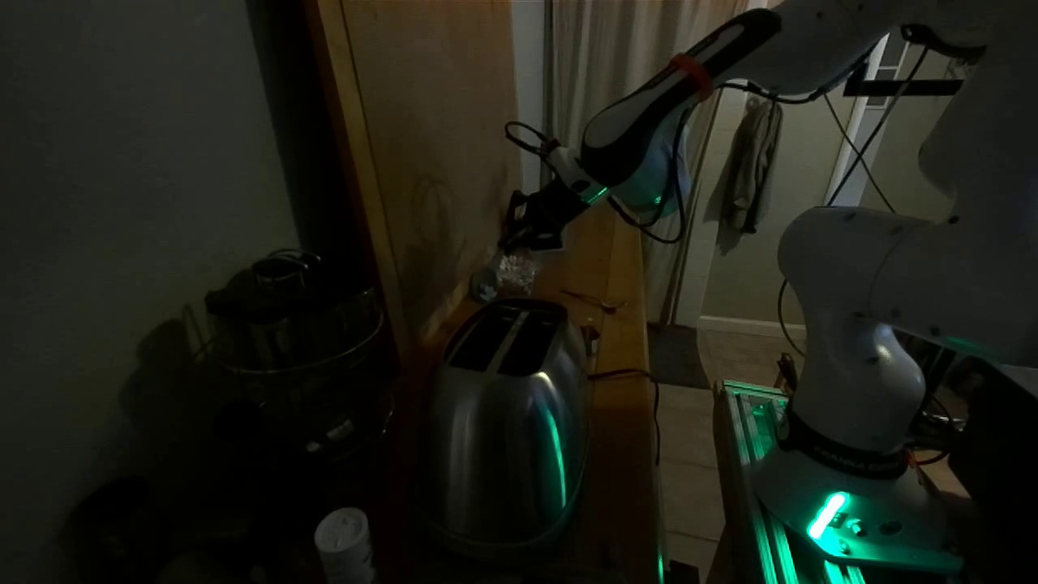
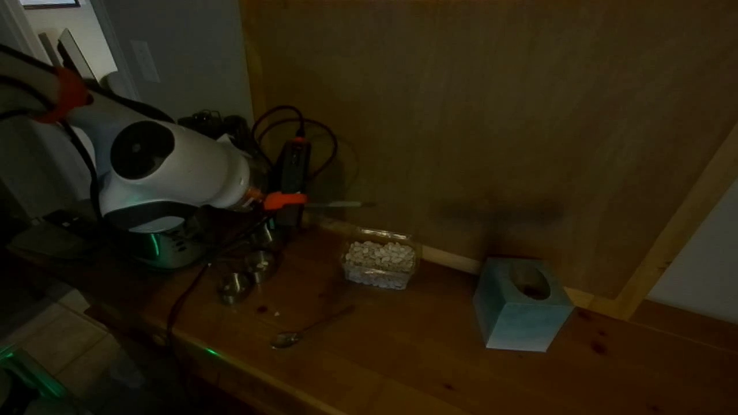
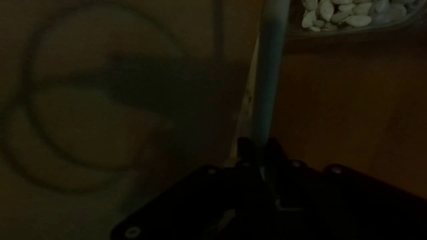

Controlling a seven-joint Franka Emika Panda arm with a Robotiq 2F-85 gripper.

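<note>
The scene is dim. My gripper (image 3: 260, 151) is shut on a thin grey rod (image 3: 270, 76) that points away from the fingers. In an exterior view the gripper (image 1: 527, 231) is above the wooden counter, beside the upright wooden board. The rod (image 2: 344, 204) also shows in an exterior view, roughly level in front of the board, with an orange part (image 2: 285, 200) at its base; I cannot tell whether they are one piece. A clear container of pale seeds (image 2: 380, 259) stands on the counter below and beyond the rod's tip. Its near edge shows in the wrist view (image 3: 355, 20).
A metal spoon (image 2: 286, 340) lies on the counter (image 2: 415, 351). Small metal cups (image 2: 233, 288) stand left of the seeds. A blue tissue box (image 2: 522, 317) stands right. A steel toaster (image 1: 511, 438), a dark pot (image 1: 292, 332) and a white cylinder (image 1: 345, 539) stand near the camera.
</note>
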